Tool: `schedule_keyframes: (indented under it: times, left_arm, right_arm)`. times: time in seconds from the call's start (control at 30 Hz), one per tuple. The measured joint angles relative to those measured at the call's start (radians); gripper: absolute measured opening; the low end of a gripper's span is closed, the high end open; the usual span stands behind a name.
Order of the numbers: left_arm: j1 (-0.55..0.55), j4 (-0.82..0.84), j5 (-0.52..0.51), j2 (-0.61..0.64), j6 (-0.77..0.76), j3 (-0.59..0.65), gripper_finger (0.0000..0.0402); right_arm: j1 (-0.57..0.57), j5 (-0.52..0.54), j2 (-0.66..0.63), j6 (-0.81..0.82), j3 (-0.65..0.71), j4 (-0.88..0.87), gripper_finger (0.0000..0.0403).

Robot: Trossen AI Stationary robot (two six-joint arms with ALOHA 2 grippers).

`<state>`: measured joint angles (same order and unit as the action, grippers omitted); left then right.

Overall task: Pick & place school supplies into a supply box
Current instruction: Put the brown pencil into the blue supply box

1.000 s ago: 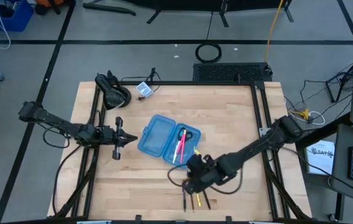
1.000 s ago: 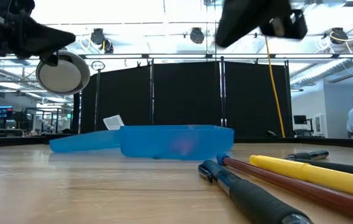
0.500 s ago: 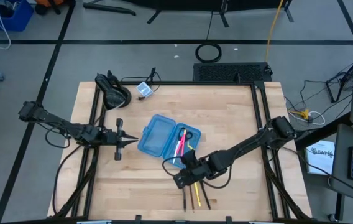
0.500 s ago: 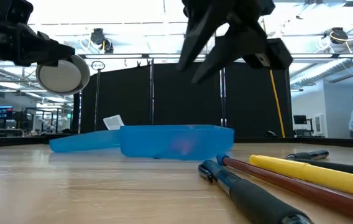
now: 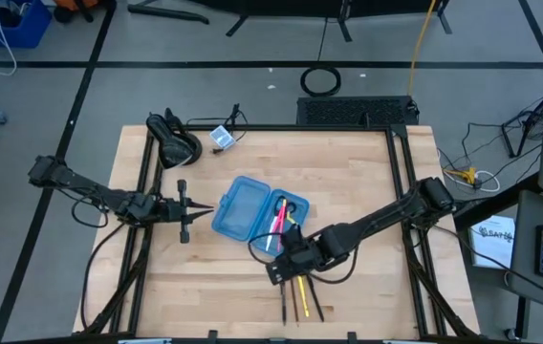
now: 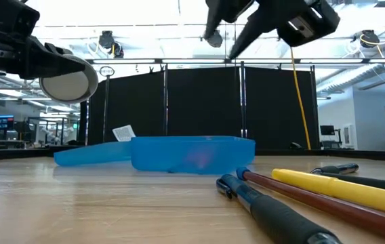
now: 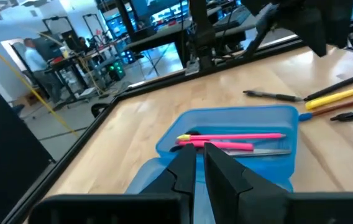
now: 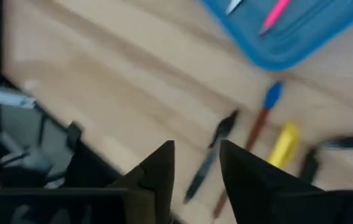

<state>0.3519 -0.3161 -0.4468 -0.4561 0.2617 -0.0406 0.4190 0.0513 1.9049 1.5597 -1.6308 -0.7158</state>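
The robot's 2 dark arms reach inward over the surface (image 5: 367, 182) from opposite sides. The left arm stretches in from the left edge, elbow bent low, forearm nearly level, its end effector (image 5: 187, 211) pointing toward the middle with the 2 fingers (image 7: 186, 168) close together, only a thin gap showing between them in the left wrist view. The right arm runs diagonally from its base at the right edge down toward the front centre, its end effector (image 5: 278, 268) raised above the surface and angled downward. Its 2 fingers (image 8: 164, 163) stand parted with nothing between them.
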Motion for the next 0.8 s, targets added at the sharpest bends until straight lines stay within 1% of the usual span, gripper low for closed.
schedule_keyframes:
  times: [0.1, 0.17, 0.27, 0.33, 0.43, 0.53, 0.67, 0.8]
  left_arm:
    - [0.000, 0.000, 0.000, 0.000, 0.000, 0.000, 0.0037]
    - [0.000, 0.000, 0.000, 0.000, 0.000, 0.000, 0.0037]
    - [0.000, 0.000, 0.000, 0.000, -0.001, 0.000, 0.0037]
    - [0.000, 0.000, 0.000, 0.000, -0.001, 0.000, 0.0037]
    - [0.000, 0.000, 0.000, 0.000, -0.002, 0.000, 0.0037]
    - [0.000, 0.000, -0.001, 0.000, -0.002, 0.000, 0.0037]
    - [0.000, 0.000, -0.001, 0.000, -0.002, 0.000, 0.0037]
    - [0.000, 0.001, -0.001, 0.000, -0.001, 0.000, 0.0037]
  right_arm:
    - [0.002, 0.024, 0.001, -0.015, 0.011, -0.066, 0.0104]
    - [0.002, 0.026, 0.009, -0.023, 0.027, -0.077, 0.0100]
    - [-0.002, 0.051, 0.013, -0.040, 0.058, -0.064, 0.0099]
    - [-0.007, 0.052, 0.013, -0.054, 0.089, -0.016, 0.0102]
    - [-0.008, 0.052, 0.013, -0.070, 0.129, 0.069, 0.0118]
    - [-0.012, 0.051, 0.013, -0.078, 0.164, 0.128, 0.0146]
    - [-0.013, 0.050, 0.013, -0.037, 0.217, 0.139, 0.0180]
    - [-0.013, 0.049, 0.014, -0.005, 0.252, 0.171, 0.0191]
